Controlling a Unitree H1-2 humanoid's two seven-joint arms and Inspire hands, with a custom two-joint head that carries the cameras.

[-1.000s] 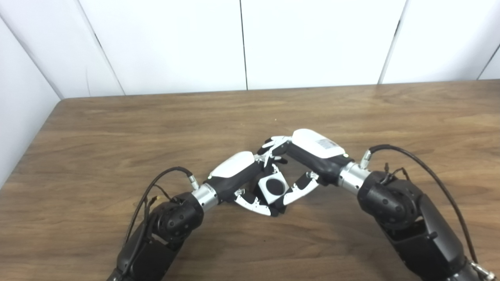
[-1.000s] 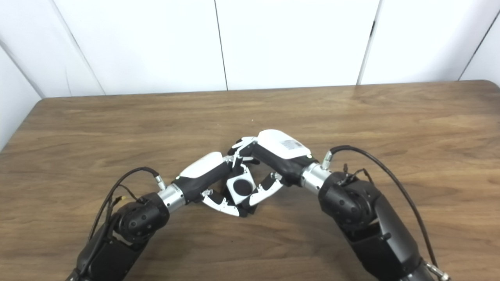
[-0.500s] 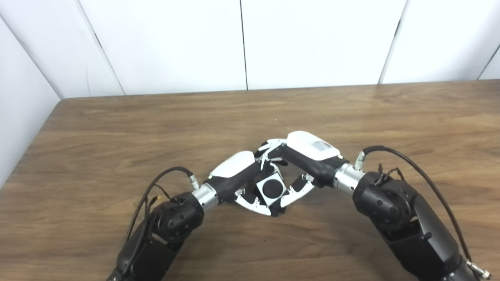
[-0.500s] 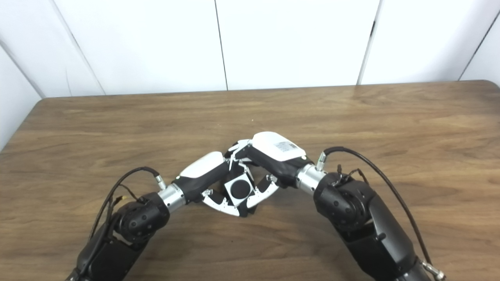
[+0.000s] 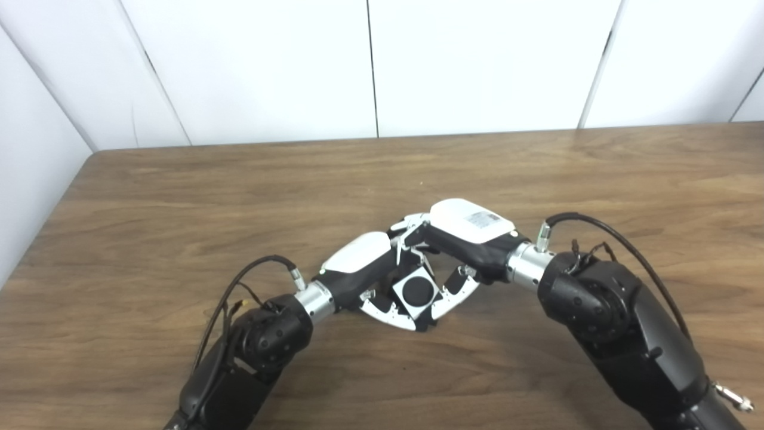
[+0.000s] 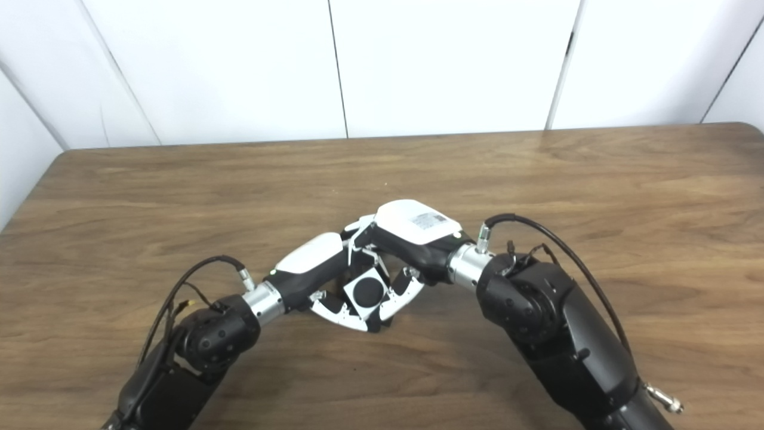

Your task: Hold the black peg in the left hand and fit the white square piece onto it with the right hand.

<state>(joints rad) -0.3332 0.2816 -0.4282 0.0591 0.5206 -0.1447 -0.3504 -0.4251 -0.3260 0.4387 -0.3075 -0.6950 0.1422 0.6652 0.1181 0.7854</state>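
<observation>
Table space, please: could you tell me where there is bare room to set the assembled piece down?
The table is bare between the hands and the far wall, and to either side out to its left and right edges. It is crowded only at the near centre, where the left hand and right hand meet around the white square piece.

You see only the round end of the black peg (image 5: 417, 290); its shaft hides inside the white square piece (image 5: 427, 304) and both hands' fingers. The counter (image 5: 179, 197) runs off the frame's right edge.
</observation>
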